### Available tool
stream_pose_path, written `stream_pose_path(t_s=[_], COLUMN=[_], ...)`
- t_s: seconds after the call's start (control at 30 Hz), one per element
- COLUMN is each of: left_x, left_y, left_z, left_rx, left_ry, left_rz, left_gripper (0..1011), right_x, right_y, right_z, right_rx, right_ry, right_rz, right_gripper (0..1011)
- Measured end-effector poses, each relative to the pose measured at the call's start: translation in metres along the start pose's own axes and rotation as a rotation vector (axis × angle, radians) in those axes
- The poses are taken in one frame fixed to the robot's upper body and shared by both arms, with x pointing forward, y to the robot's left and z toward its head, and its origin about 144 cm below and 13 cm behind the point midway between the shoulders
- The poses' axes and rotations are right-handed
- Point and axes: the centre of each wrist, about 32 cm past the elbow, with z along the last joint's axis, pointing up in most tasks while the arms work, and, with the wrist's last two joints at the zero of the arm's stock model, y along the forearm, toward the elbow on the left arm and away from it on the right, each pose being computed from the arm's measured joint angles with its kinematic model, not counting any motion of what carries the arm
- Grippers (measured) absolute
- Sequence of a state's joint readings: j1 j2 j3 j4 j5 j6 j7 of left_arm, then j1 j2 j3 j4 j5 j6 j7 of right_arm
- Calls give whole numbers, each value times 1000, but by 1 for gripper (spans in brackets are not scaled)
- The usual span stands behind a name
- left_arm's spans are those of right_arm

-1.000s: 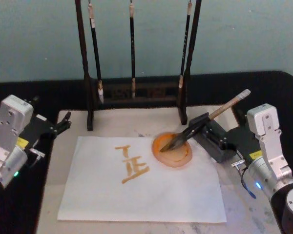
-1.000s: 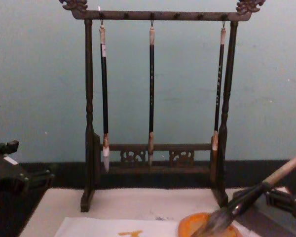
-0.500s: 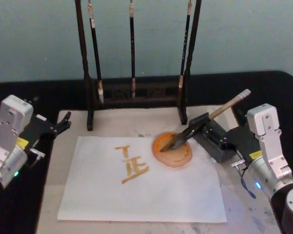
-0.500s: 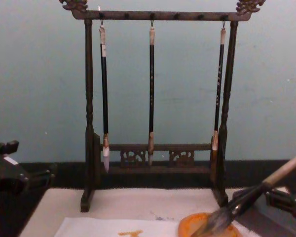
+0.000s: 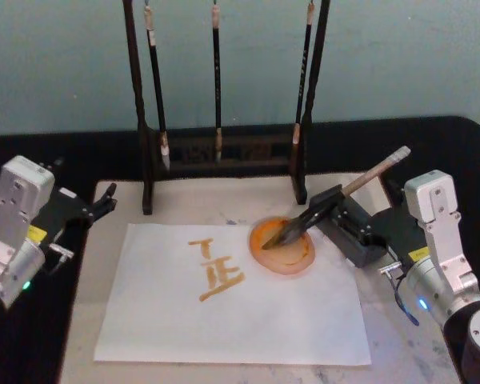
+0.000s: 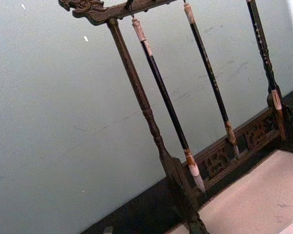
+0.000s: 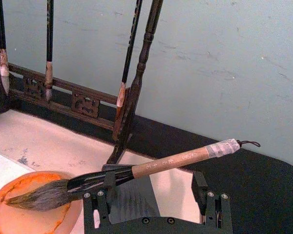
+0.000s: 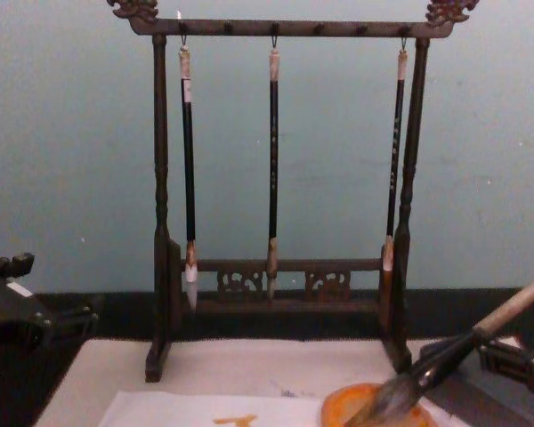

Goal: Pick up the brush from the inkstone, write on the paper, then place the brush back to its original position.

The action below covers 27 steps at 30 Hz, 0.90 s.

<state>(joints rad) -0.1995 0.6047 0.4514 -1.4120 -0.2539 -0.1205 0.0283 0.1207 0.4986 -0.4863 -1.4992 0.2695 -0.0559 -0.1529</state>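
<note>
The right gripper [image 5: 360, 232] stands wide open around nothing, just beside the brush [image 5: 336, 197] lying bristles-down in the orange inkstone [image 5: 282, 244]; withdrawing carelessly could knock it onto the paper [image 5: 224, 312]; the left gripper [image 5: 100, 202], open and empty, sits parked.

A plain pale teal wall [image 8: 62, 160] is filling the space behind — lightly scuffed and evenly lit. Below it, a black tabletop [image 5: 464, 144] is stretching across, carrying a pale beige mat [image 5: 192, 204] at its middle.

dark wooden brush rack [image 5: 224, 148], three thin hanging brushes [image 8: 273, 160], beige mat [image 5: 216, 204]
</note>
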Motion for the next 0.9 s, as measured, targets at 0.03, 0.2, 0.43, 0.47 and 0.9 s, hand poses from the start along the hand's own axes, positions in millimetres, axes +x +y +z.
stream_pose_path(t_s=[0.03, 0.2, 0.43, 0.47, 0.9], left_x=[0, 0, 0, 0, 0], left_y=[0, 0, 0, 0, 0], left_z=[0, 0, 0, 0, 0], left_rx=[0, 0, 0, 0, 0], left_ry=[0, 0, 0, 0, 0], left_rz=[0, 0, 0, 0, 0], left_gripper=[1010, 1010, 1010, 1010, 1010], right_x=[0, 0, 0, 0, 0], right_y=[0, 0, 0, 0, 0], right_z=[0, 0, 0, 0, 0], right_rx=[0, 0, 0, 0, 0], right_ry=[0, 0, 0, 0, 0], right_rz=[0, 0, 0, 0, 0], right_gripper=[1000, 1000, 1000, 1000, 1000])
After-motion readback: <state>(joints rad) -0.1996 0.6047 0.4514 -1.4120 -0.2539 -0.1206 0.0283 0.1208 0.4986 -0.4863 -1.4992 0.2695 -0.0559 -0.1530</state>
